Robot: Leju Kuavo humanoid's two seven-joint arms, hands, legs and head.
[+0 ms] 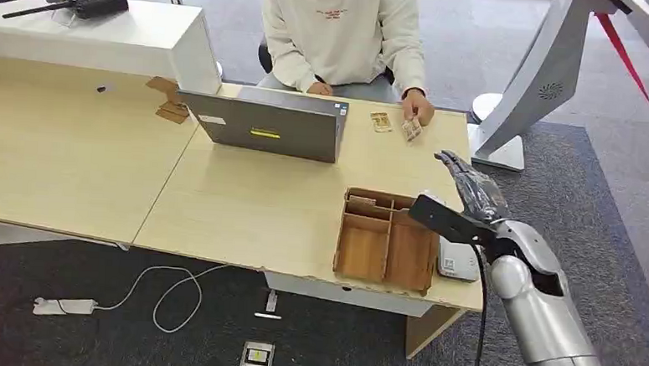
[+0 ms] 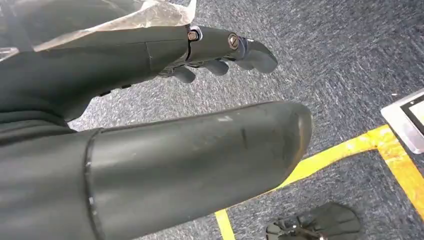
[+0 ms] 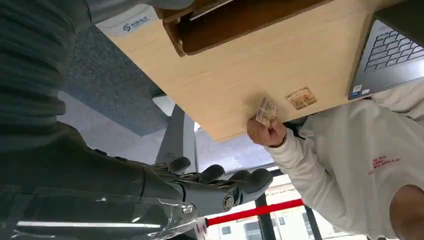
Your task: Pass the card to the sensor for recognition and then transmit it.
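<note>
The right hand [image 1: 470, 184] is raised over the desk's far right corner, fingers [image 3: 220, 176] apart and grasping nothing; the left hand [image 2: 220, 52] hangs over the carpet [image 2: 345, 60], its fingers stretched out and holding nothing. The card [image 1: 411, 130] is pinched in the person's hand [image 1: 417, 111] at the far edge of the desk [image 1: 253, 204], near a second card [image 1: 380, 122] lying flat; to take it well, I judge the right hand should reach forward with palm open and close only once the card sits between thumb and fingers. The wooden tray [image 1: 385, 245] and white sensor [image 1: 458, 261] lie left of the forearm, the laptop [image 1: 265, 125] to the left; open desk lies between.
</note>
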